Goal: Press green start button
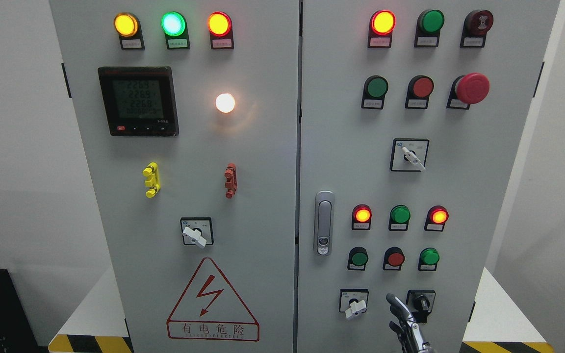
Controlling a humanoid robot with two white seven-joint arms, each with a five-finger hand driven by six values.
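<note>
Green start button (359, 258) sits unlit in lower btn row on right door of cabinet (243, 162), w/ red btn (395, 258) just right of it. My right hand (406, 323) is below, near bottom edge; fingers (394, 301) loosely curled, holding nothing, tips well under that row.

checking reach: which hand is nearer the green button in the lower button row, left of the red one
Right. The right hand is below the green button and a little to its right, fingers pointing up. The left hand is out of view.
</note>
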